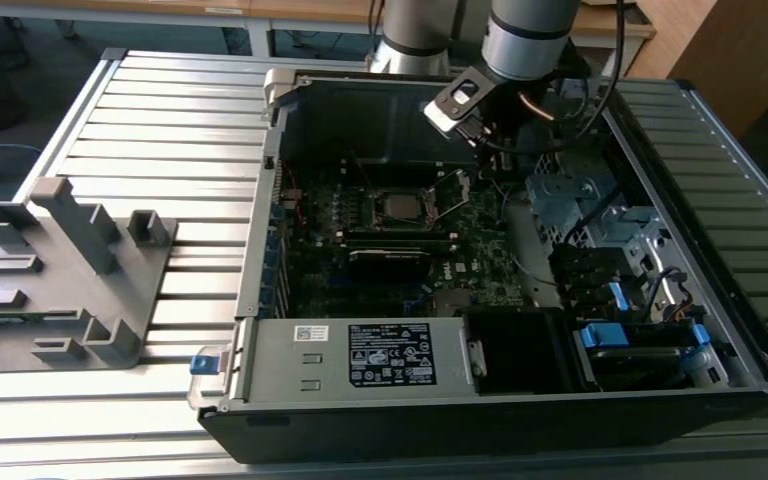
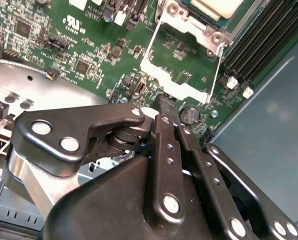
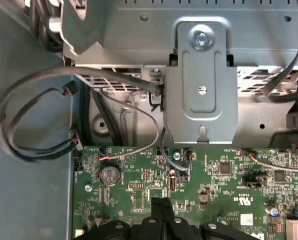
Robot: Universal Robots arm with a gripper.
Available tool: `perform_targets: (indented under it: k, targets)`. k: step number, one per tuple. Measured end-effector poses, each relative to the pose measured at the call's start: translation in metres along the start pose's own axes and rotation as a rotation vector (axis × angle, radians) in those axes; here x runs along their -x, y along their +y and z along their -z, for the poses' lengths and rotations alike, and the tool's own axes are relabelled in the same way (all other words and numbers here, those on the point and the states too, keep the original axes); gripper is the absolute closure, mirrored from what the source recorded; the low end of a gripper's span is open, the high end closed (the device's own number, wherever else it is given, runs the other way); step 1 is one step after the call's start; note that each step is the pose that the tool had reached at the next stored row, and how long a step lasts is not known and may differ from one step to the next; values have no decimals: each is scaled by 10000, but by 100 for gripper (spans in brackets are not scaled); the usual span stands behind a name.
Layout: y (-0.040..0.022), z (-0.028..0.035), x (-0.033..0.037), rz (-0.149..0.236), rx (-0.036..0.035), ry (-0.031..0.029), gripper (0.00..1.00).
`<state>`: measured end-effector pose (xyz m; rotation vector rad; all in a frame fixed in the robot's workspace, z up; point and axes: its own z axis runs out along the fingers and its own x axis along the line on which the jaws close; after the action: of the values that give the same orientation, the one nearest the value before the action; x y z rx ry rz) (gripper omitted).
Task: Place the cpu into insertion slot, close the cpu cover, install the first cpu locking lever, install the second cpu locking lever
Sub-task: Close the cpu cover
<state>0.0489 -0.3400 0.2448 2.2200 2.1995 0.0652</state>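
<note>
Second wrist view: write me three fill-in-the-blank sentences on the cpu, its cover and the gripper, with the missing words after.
1. The cpu lies in its ___ on the motherboard.
2. The cpu cover is swung ___, with green board showing through its window.
3. The gripper has its fingers ___, tips near the cover's free edge.

Missing words: socket; open; shut.

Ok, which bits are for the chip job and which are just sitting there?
For the job: cpu, cpu cover, gripper.
Just lying about: grey fixture, coin battery, black cables.
</note>
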Motion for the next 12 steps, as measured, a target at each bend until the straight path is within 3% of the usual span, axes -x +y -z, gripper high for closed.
perform_targets:
  k: [7, 12]
  targets:
    - [-158, 6, 2, -1, 14, 13, 89]
    - [-366, 14, 4, 1, 93, 23, 89]
